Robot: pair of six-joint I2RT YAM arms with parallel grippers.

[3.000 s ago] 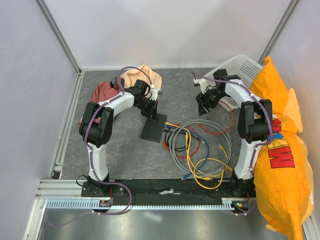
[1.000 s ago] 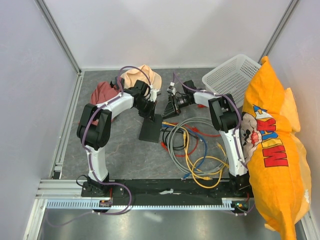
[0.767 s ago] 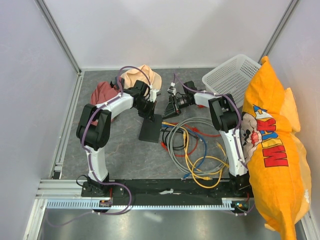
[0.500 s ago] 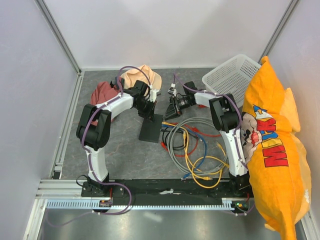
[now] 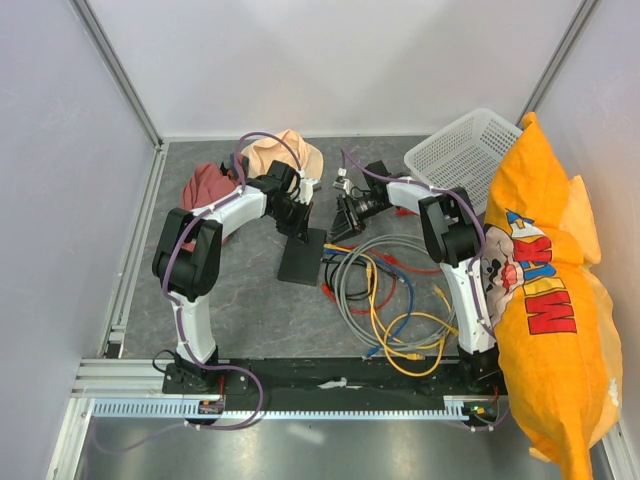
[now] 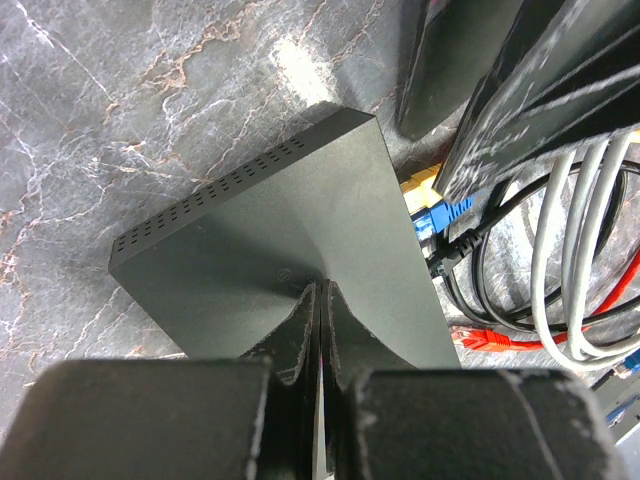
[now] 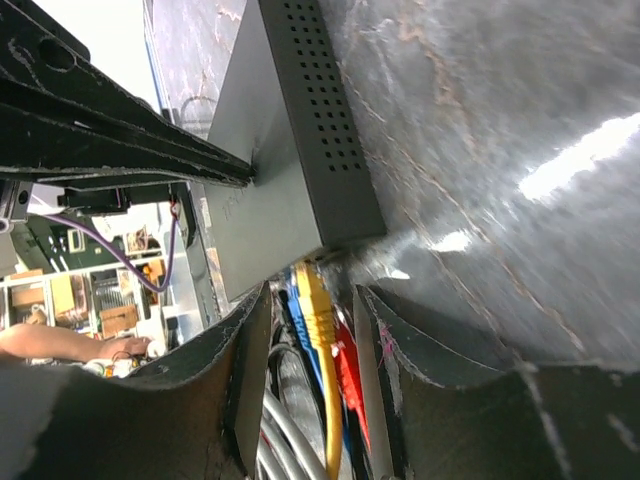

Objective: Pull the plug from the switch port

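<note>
The switch (image 5: 302, 259) is a flat black box on the grey floor, also seen in the left wrist view (image 6: 290, 220) and the right wrist view (image 7: 268, 170). My left gripper (image 5: 300, 226) is shut, its tips (image 6: 320, 290) pressing down on the switch's top. A yellow plug (image 7: 314, 300) sits in a port at the switch's end, with a blue plug (image 6: 441, 214) and a black plug (image 6: 458, 249) beside it. My right gripper (image 5: 345, 216) is open, its fingers (image 7: 250, 330) standing on either side of the yellow plug without touching it.
A tangle of grey, yellow, blue and red cables (image 5: 395, 290) lies right of the switch. A loose red plug (image 6: 482, 338) lies on the floor. A peach hat (image 5: 285, 152) and a maroon hat (image 5: 208, 185) sit behind. A white basket (image 5: 462, 150) and an orange bag (image 5: 545, 290) are at the right.
My right arm swung from the basket over to the switch's port end and edged slightly closer. My left gripper stayed pressed on the switch.
</note>
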